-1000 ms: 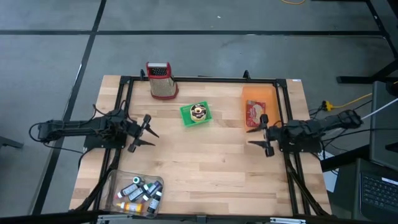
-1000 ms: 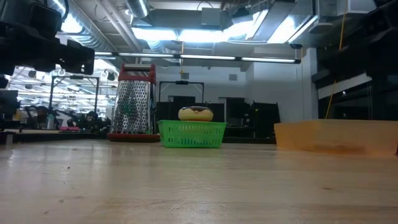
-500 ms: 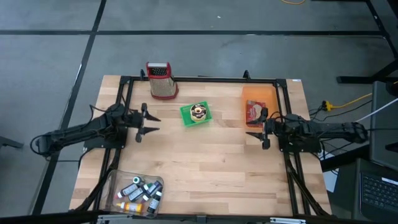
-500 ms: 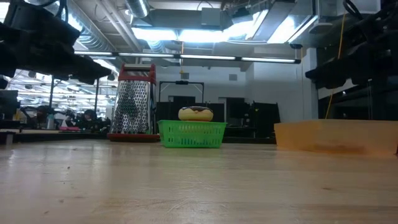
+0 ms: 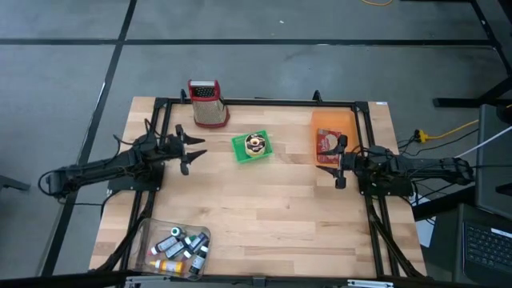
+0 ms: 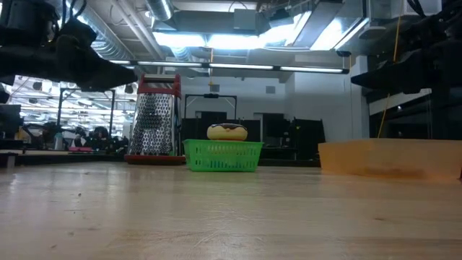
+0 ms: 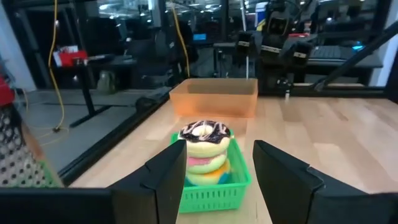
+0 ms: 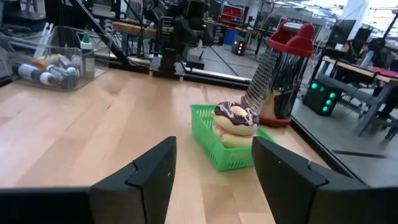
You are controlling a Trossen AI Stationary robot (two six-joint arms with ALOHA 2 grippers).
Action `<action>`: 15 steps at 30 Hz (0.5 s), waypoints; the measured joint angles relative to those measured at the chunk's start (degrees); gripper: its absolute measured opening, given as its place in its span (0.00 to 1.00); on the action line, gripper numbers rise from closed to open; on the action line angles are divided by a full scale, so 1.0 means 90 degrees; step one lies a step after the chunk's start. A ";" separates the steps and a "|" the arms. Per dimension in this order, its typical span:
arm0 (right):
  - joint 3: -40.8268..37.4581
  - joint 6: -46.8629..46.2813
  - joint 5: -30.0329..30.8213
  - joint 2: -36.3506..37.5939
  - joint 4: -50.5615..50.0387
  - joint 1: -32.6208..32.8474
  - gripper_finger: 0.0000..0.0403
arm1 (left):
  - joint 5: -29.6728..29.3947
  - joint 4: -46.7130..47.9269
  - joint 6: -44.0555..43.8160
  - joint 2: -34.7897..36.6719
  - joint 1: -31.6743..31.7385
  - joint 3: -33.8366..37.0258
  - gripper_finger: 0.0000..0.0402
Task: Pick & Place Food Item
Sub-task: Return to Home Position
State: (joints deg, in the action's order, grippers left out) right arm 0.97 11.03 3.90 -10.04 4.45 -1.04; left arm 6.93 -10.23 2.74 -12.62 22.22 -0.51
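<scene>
A stack of doughnuts with a chocolate-iced one on top point(image 5: 255, 143) sits in a small green basket point(image 5: 242, 154) on the wooden table, a little toward the far side. My left gripper point(image 5: 190, 154) hovers open to the left of the basket, pointing at it, and the doughnuts point(image 7: 205, 146) show between its fingers in the left wrist view. My right gripper point(image 5: 339, 163) hovers open at the table's right, pointing left toward the basket point(image 8: 219, 148). Neither touches anything.
An orange bin point(image 5: 330, 122) holding a red packet point(image 5: 326, 146) stands at the far right, just beyond my right gripper. A red-topped metal grater point(image 5: 207, 102) stands at the far left. A clear box of small bottles point(image 5: 178, 244) lies at the near left. A black frame point(image 5: 264, 102) borders the table.
My left gripper has swung toward the table's far edge and turned to point at the green basket. My right gripper has swung a little toward the far edge and now points straight toward the table's left. Both stay open. No object has moved.
</scene>
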 joint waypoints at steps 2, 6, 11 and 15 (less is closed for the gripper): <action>0.0000 0.0013 0.0011 0.0000 -0.0006 0.0000 0.53 | -0.0098 -0.0035 0.0090 0.0000 -0.0078 0.0000 0.45; 0.0000 -0.0132 0.0019 0.0000 -0.0063 0.0000 0.53 | -0.0316 0.0157 0.0047 -0.0015 -0.0178 0.0000 0.44; 0.0000 -0.0133 0.0019 -0.0001 -0.0063 0.0000 0.53 | -0.0322 0.0971 -0.0607 -0.0020 -0.0255 0.0000 0.45; 0.0000 -0.0137 0.0018 0.0000 -0.0063 0.0000 0.53 | -0.0355 0.0971 -0.1026 -0.0097 -0.0312 0.0002 0.45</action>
State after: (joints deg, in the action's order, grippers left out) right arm 0.97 9.80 4.06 -10.04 3.88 -1.04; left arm 3.73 -1.50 -6.49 -13.49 19.42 -0.50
